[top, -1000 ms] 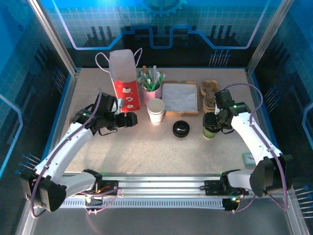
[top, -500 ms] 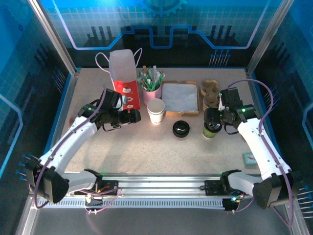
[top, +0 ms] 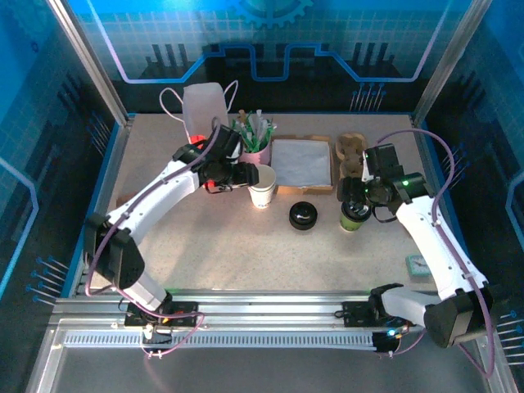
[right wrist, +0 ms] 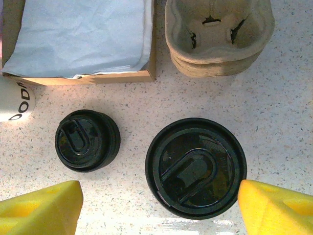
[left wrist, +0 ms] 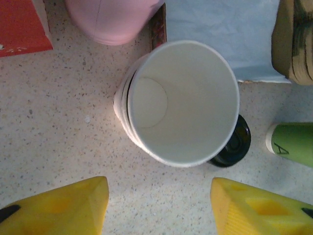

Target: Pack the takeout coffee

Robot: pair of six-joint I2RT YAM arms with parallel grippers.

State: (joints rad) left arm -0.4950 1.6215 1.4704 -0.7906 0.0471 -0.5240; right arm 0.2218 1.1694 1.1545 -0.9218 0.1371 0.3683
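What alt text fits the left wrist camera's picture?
An empty white paper cup stands upright, seen from above, ahead of the left gripper and its open yellow fingers. A black lid peeks out behind it; a pink cup stands beyond.

takeout coffee (left wrist: 181, 103) plain white, pink cup (left wrist: 110, 19), loose lid (right wrist: 87, 139) black, green cup (left wrist: 292, 143), red bag (left wrist: 19, 24), pale blue paper (right wrist: 78, 34), tan carrier (right wrist: 217, 34), desk (left wrist: 58, 147) beige speckled, left claw (left wrist: 159, 208) yellow

pink cup (left wrist: 112, 19) behind white cup (left wrist: 181, 103), black lid (left wrist: 238, 144) beside
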